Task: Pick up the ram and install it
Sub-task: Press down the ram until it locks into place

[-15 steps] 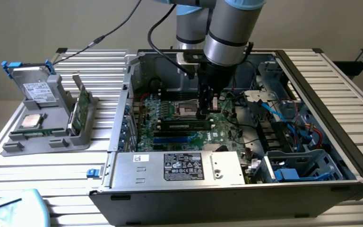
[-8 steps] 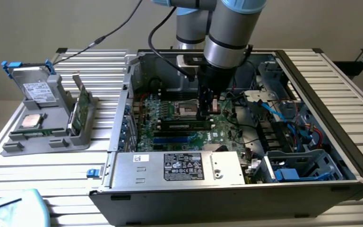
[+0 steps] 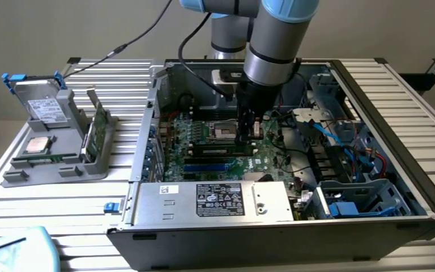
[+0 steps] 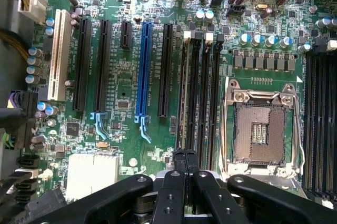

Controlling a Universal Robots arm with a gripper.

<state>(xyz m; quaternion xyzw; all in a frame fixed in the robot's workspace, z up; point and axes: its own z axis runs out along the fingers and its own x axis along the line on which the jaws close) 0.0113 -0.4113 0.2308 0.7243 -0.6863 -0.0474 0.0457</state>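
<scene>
Fingers pressed together above the ram seated inside the open computer case.

Even soft light, mild glare on capacitors (foreground linkage blurred)

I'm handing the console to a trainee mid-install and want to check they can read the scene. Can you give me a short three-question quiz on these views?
1. True or false: the gripper is wide open.
2. The gripper hangs over: A) the motherboard inside the case; B) the grey holder outside the case; C) the power supply.
3. Fill in: the CPU socket holds ___ processor.
Key: 1 false, it is shut; 2 A; 3 no.
</scene>
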